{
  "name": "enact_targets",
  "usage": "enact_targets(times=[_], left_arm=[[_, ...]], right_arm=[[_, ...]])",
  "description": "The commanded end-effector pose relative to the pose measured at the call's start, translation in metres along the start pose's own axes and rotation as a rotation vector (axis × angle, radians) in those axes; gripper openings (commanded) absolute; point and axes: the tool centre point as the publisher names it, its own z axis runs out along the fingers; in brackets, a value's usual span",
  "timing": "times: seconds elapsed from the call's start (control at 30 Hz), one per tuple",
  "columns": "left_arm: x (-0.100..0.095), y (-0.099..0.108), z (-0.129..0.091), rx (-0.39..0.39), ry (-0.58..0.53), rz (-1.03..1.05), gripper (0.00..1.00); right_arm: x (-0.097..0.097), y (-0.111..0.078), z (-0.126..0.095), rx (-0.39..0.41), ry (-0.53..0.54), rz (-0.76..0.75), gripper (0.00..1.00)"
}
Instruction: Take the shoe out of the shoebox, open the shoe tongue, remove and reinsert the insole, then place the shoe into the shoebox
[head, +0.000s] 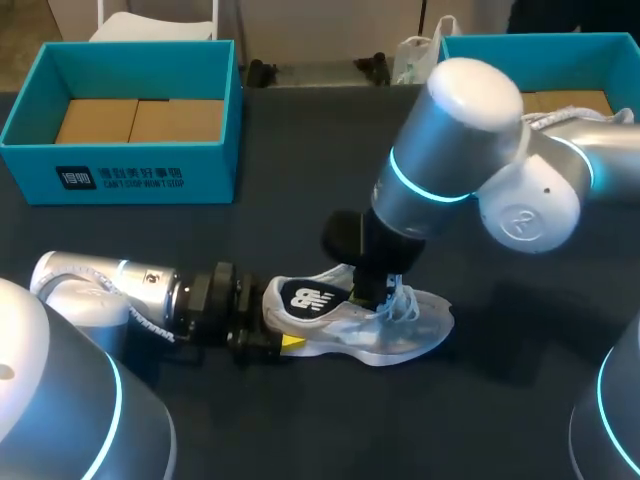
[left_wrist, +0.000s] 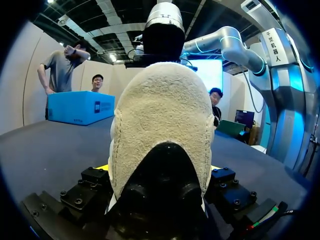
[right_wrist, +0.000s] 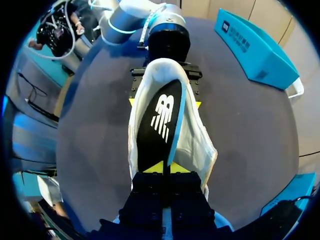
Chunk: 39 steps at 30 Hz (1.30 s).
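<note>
A blue box (head: 130, 165) sits at the table's (head: 300, 210) far left. The left gripper (head: 280, 325) clamps the heel of the white shoe (head: 400, 330), which lies mid-table. The left wrist view is filled by the fuzzy heel, with a sliver of yellow tip on each side. The black insole (right_wrist: 160, 120) is still inside the shoe. From above, the right gripper's (right_wrist: 164, 168) fingers are hidden, but its own wrist view shows them pinching the insole's middle. A second blue box (head: 480, 45) stands far right.
</note>
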Motion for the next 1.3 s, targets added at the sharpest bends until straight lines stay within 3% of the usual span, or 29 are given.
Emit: enact_targets(times=[0.03, 0.2, 0.77, 1.07, 1.3], left_arm=[[0.000, 0.001, 0.000, -0.001, -0.002, -0.001, 0.00], [0.000, 0.001, 0.000, -0.001, -0.002, -0.001, 0.00], [0.000, 0.001, 0.000, -0.001, -0.002, -0.001, 0.00], [0.000, 0.001, 0.000, -0.001, -0.002, -0.001, 0.00], [0.000, 0.001, 0.000, -0.001, -0.002, -0.001, 0.00]], right_arm=[[-0.005, -0.003, -0.005, -0.011, 0.029, -0.017, 0.00], [-0.009, 0.000, -0.006, -0.016, 0.054, -0.053, 0.00], [-0.009, -0.021, -0.020, -0.135, 0.075, -0.196, 0.00], [-0.025, 0.014, -0.017, -0.054, 0.164, -0.318, 0.00], [-0.027, 0.030, -0.015, -0.028, 0.200, -0.359, 0.00]])
